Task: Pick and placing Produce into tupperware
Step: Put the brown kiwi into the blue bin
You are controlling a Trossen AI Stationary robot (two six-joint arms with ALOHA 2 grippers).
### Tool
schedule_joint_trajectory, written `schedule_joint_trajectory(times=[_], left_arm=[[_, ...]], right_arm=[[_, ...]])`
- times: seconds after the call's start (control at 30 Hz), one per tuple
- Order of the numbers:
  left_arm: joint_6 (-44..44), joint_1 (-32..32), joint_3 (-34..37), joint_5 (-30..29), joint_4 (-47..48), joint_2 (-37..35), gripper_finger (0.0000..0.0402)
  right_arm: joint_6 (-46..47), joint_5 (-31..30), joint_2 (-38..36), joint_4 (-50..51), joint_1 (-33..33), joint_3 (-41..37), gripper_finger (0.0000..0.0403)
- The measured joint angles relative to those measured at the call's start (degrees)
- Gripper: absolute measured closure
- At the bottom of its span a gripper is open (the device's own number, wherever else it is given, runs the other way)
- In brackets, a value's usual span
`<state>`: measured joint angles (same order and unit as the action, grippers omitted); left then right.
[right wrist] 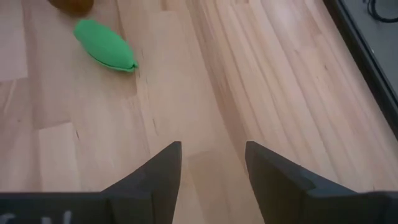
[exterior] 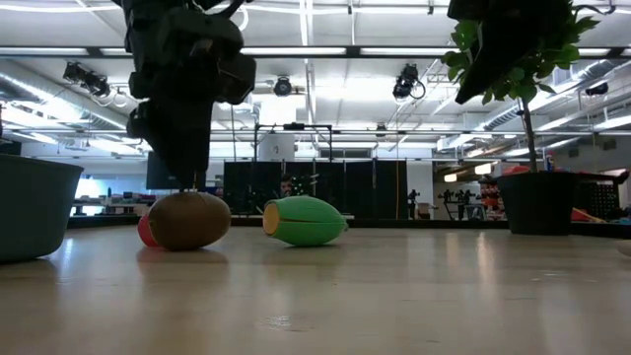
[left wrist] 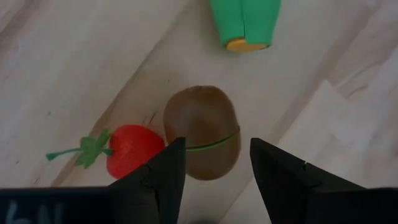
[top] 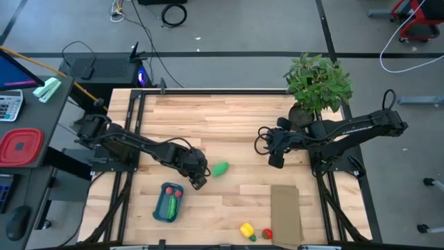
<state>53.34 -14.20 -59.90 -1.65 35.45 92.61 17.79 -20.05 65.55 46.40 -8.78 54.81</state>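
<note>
The blue-teal tupperware [top: 168,202] sits near the table's near-left part, with a green and two red pieces inside. My left gripper [top: 198,182] [left wrist: 214,163] is open and points down over the brown round piece [left wrist: 202,130] [exterior: 189,220], which lies on the table next to a red strawberry [left wrist: 129,149]. In the high view the gripper hides both. A green piece [top: 220,169] [exterior: 304,220] lies just beyond. A yellow piece [top: 246,230] and a small red one [top: 267,234] lie at the near edge. My right gripper [top: 276,158] [right wrist: 211,165] hovers open over bare wood. My left gripper's open fingers [left wrist: 163,171] come toward the brown round piece from above. I cannot tell whether they touch it. The piece rests on the table.
A flat brown cardboard rectangle [top: 284,215] lies at the near right. A leafy potted plant [top: 317,83] stands at the far right corner, close to the right arm. A red square container [top: 21,147] sits off the table to the left. Bare wood lies in the table's middle.
</note>
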Motion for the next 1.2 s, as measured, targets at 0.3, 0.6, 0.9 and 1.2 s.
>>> schedule_joint_trajectory(times=[0.3,0.6,0.9,1.2], left_arm=[[-0.6,0.0,0.0,0.0,-0.5,-0.3,0.0225],[-0.1,0.0,0.0,0.0,-1.9,-0.3,0.0229],[-0.1,0.1,0.0,-0.4,-4.7,-0.3,0.0231],[-4.8,0.1,0.0,0.4,-3.6,-0.3,0.0214]], right_arm=[[-1.2,0.0,0.0,-1.0,0.0,0.0,0.0215],[-1.4,0.0,0.0,-1.3,0.0,0.0,0.0215],[-1.4,0.0,0.0,-1.3,0.0,0.0,0.0215],[-1.4,0.0,0.0,-1.3,0.0,0.0,0.0215]])
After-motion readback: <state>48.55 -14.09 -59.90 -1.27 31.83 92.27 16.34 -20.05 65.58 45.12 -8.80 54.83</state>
